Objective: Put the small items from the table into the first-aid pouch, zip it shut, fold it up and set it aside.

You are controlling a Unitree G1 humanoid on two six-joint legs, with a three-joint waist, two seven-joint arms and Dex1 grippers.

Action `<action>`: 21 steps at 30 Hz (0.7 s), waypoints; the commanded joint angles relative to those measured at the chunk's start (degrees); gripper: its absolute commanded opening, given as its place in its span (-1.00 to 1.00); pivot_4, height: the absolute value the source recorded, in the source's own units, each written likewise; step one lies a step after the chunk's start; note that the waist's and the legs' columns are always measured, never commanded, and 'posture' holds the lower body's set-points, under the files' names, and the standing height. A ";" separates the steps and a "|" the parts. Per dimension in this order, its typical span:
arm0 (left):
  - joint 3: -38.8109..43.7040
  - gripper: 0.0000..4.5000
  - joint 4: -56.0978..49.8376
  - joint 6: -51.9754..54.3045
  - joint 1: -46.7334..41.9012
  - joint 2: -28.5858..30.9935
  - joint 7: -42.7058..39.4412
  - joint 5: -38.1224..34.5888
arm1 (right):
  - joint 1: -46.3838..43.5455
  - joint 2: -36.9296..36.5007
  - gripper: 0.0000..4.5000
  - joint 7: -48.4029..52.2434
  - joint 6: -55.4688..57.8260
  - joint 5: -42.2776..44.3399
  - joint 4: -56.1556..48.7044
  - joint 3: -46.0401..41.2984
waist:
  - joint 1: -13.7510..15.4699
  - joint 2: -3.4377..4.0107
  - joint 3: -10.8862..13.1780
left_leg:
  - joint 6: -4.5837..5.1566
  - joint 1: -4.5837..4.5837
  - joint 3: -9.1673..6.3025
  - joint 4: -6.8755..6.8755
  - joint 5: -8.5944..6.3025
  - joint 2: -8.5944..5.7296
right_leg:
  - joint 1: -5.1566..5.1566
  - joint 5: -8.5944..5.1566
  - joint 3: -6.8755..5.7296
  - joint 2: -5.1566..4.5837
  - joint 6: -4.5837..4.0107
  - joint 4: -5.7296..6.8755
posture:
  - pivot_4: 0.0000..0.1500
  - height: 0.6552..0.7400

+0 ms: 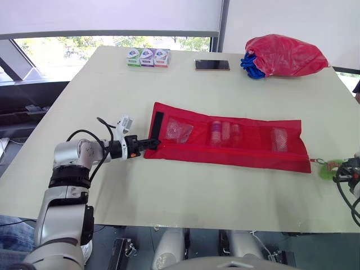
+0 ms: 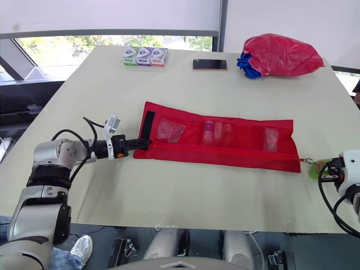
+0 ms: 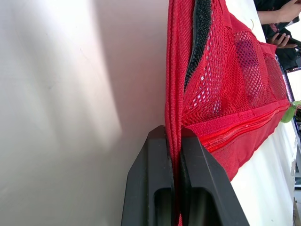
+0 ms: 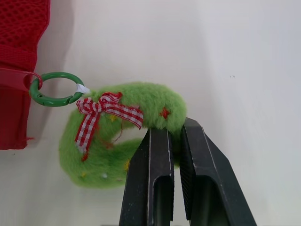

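The first-aid pouch [image 1: 236, 149] lies flat mid-table [image 1: 185, 191], filled. Our left pincer [image 1: 153, 144] clamps its left edge, and our right pincer [image 4: 175, 136] pinches the green plush zip charm [image 4: 141, 99]. The zip looks closed, so we judge folding comes next, carrying one end over the other.

Red mesh pouch [image 1: 247, 152]; fuzzy green charm [image 4: 151, 99], red-white gingham bow [image 4: 101, 104].
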 commanded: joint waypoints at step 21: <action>3.54 0.47 -6.94 -8.81 4.40 7.67 -0.82 4.32 | 4.72 9.01 1.00 7.26 1.86 16.00 -15.60 -7.68 | -1.17 0.01 -0.01 | -0.01 0.08 -0.01 -0.05 -0.01 0.16 | 0.01 0.00 -0.03 -0.17 -0.01 0.01 | 1.00 1.00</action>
